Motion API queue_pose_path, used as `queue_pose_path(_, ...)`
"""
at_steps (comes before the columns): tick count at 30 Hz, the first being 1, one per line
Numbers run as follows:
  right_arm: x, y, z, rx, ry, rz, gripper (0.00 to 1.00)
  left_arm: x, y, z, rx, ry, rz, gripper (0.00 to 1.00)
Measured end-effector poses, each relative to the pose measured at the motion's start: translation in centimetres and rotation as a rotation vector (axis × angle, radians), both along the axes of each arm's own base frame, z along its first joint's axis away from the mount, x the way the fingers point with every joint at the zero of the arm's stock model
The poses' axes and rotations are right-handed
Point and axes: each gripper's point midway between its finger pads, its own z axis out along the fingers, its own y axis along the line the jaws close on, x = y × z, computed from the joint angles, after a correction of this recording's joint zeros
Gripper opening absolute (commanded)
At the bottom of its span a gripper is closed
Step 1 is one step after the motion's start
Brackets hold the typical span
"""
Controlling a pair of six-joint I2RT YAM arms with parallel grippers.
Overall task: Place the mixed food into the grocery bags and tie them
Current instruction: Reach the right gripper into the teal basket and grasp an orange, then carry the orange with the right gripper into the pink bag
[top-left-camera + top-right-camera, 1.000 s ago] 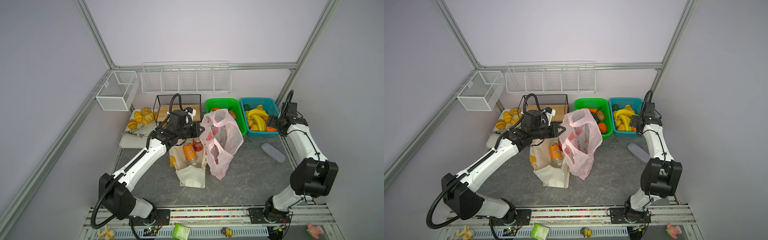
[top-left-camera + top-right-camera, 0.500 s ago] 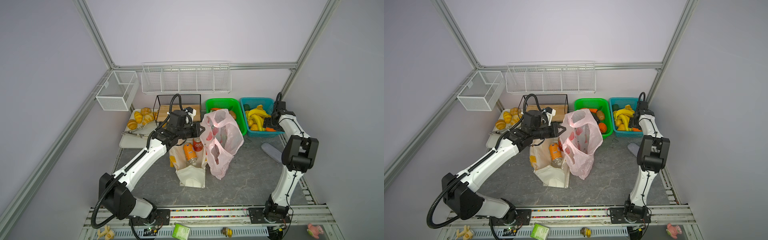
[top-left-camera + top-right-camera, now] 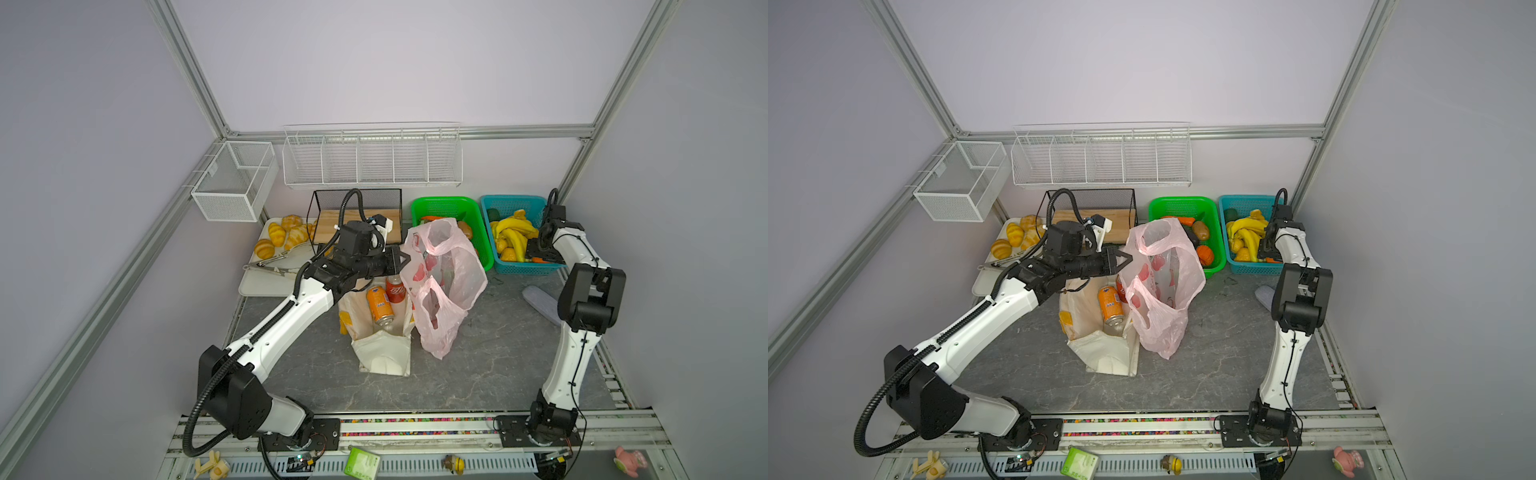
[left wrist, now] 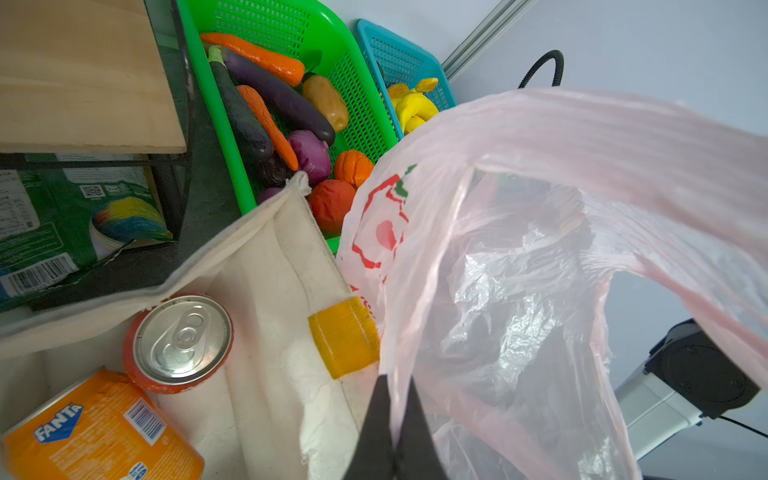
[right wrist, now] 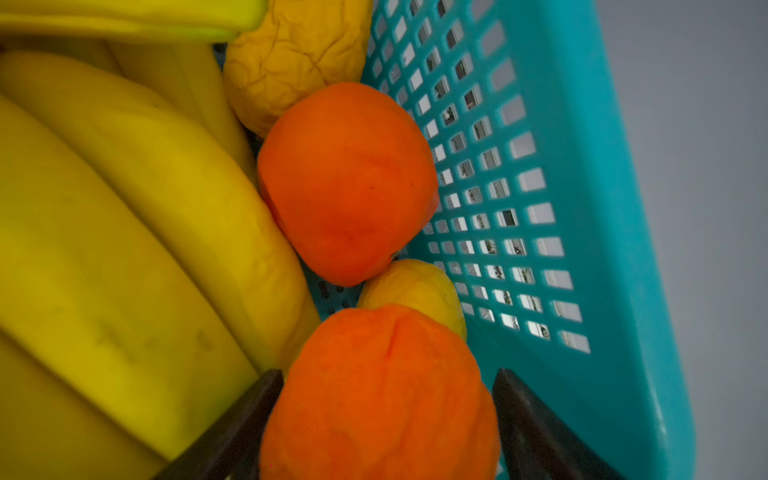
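The pink plastic bag [image 3: 449, 282] [image 4: 519, 270] stands open beside the cream canvas tote [image 3: 382, 357] [image 4: 270, 270]. My left gripper [image 3: 405, 259] [image 4: 397, 376] is shut on the pink bag's rim and holds it up. An orange soda can [image 3: 379, 305] [image 4: 91, 432] and a red cola can [image 3: 395, 289] [image 4: 178, 340] sit inside the tote. My right gripper [image 3: 540, 257] [image 5: 384, 374] reaches into the blue basket [image 3: 515, 203] [image 5: 582, 208]. Its fingers press both sides of an orange toy fruit [image 5: 378, 399]. Another orange fruit [image 5: 349, 178] and a small yellow one [image 5: 415, 286] lie just beyond it.
Bananas [image 3: 513, 232] and other fruits fill the rest of the blue basket. A green basket [image 3: 440, 203] of vegetables stands behind the pink bag. Croissants and tongs lie on a tray [image 3: 266, 286] at the back left, beside a black wire rack [image 3: 357, 195]. A grey object [image 3: 540, 303] lies on the right.
The right arm has swung from outside the blue basket down into it, and its jaws have narrowed onto the orange fruit. The left arm and both bags have not moved.
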Motion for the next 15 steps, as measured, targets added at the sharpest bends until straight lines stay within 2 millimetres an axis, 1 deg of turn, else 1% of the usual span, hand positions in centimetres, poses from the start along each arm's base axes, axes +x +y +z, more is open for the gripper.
queue_pose_path(3,0.0,0.2,-0.1,0.017,-0.002,0.006,0.60,0.0,0.0,0.0,0.000,0.000,0.000,0.00)
queue_pose_path(6,0.1,0.5,0.0,0.034,-0.009,0.010,0.57,0.0,0.0,0.0,0.000,0.000,0.000,0.00)
queue_pose_path(8,-0.1,0.8,0.6,0.049,-0.022,0.014,0.55,0.0,0.0,0.0,-0.001,-0.001,0.000,0.00)
queue_pose_path(10,-0.5,1.3,2.1,0.064,-0.055,0.017,0.54,0.0,0.0,0.1,-0.002,-0.002,0.000,0.00)
queue_pose_path(12,-1.3,1.9,4.4,0.073,-0.103,0.021,0.54,0.0,0.0,0.0,-0.002,-0.002,-0.001,0.00)
queue_pose_path(15,-3.7,3.6,9.7,0.102,-0.227,0.032,0.52,0.0,0.0,-0.1,-0.002,-0.001,-0.002,0.00)
